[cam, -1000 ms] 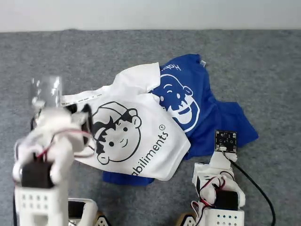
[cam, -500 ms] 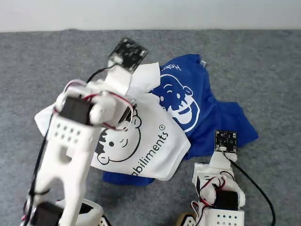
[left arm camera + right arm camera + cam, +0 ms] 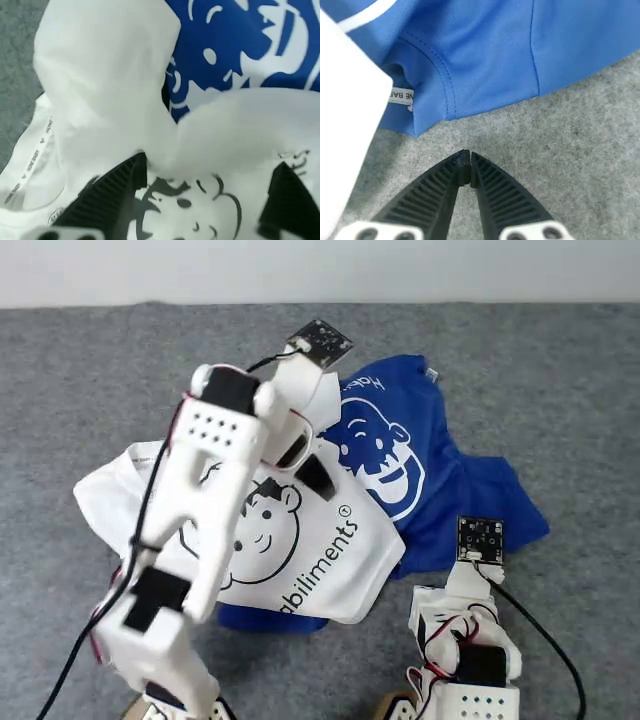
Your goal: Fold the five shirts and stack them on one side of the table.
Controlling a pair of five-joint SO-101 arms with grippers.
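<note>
A white shirt (image 3: pixel 300 540) with a cartoon face printed on it lies rumpled at the centre and centre left of the high view. It partly covers a blue shirt (image 3: pixel 440 490), which spreads to the centre right. A strip of the blue one also shows below the white hem at lower centre. Both rest on the grey table (image 3: pixel 560 390).

The left arm (image 3: pixel 210 490) runs from the lower left corner up to the upper centre of the high view. The left gripper (image 3: pixel 305 465) hangs over the white shirt, close to where it meets the blue print. In the left wrist view that gripper (image 3: pixel 207 185) has its jaws spread wide with nothing between them, above the printed face and a raised fold of white cloth.

The right arm (image 3: pixel 465 640) sits at the lower right of the high view, just below the blue shirt's edge. In the right wrist view the right gripper (image 3: pixel 465 172) is clenched, its tips pressed together and grasping nothing. It is over bare table, just short of the blue hem (image 3: pixel 485 105)
</note>
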